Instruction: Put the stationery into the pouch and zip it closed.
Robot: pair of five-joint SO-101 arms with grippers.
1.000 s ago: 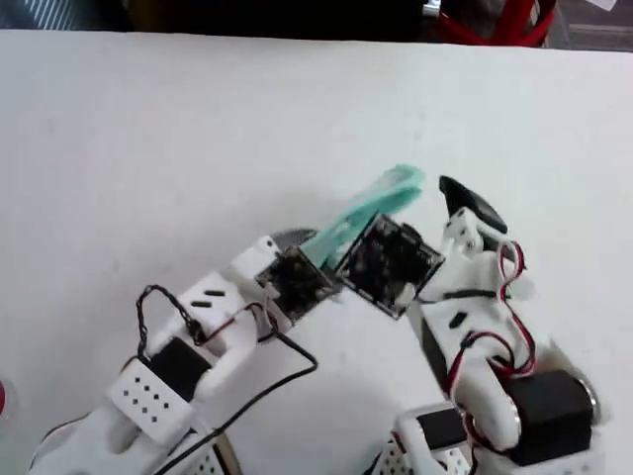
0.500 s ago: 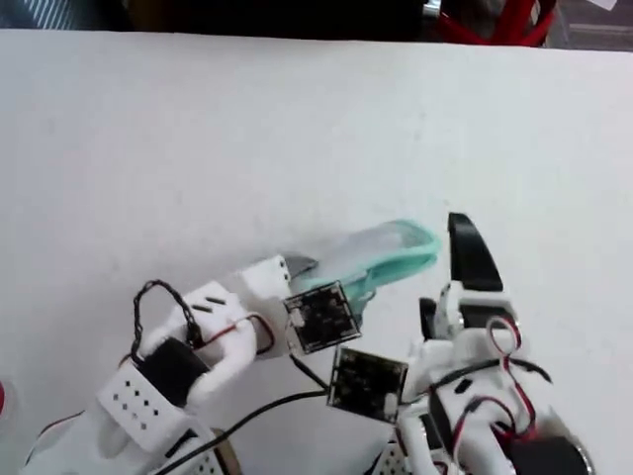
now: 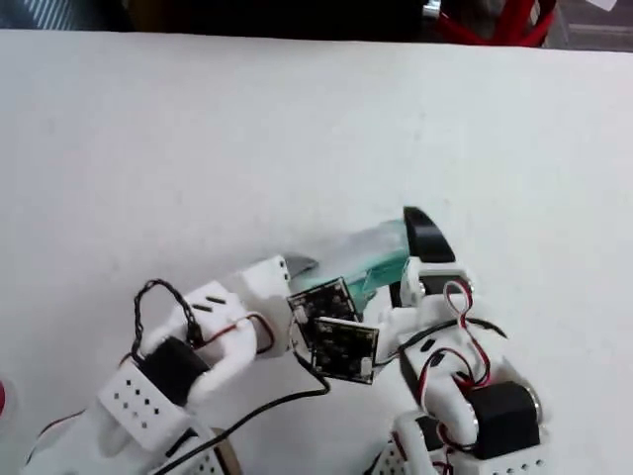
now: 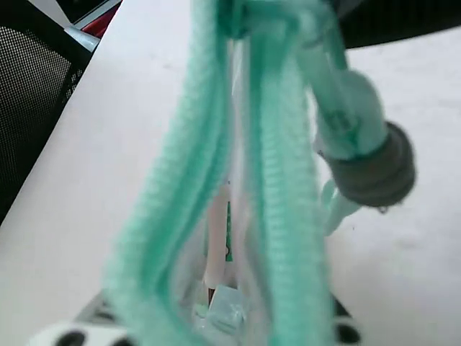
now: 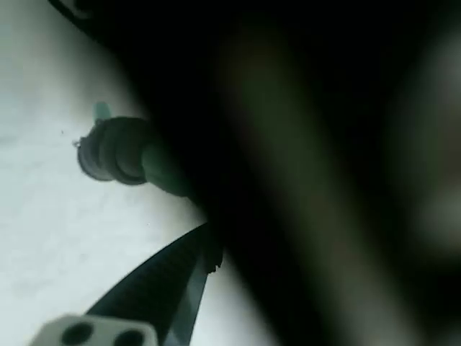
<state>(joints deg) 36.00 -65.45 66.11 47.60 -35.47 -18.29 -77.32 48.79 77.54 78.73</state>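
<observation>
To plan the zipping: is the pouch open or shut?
Open. The pouch has its teal zipper edges apart, with stationery visible between them.

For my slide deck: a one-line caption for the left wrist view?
Unzipped teal pouch, a pen inside, grey zip pull beside it, above the white table.

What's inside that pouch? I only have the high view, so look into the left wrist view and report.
Observer: The pouch is still unzipped. Its mouth gapes between two mint zipper bands, and a slim white pen-like item stands inside.
Operator: Find the zipper pull for me.
Observer: A grey zipper pull hangs on a mint cord just beside the open mouth.
Operator: Now check the right wrist view.
Observer: The same pull shows there against the white table, its cord running into a dark blurred shape. I cannot tell whether anything grips it.
</observation>
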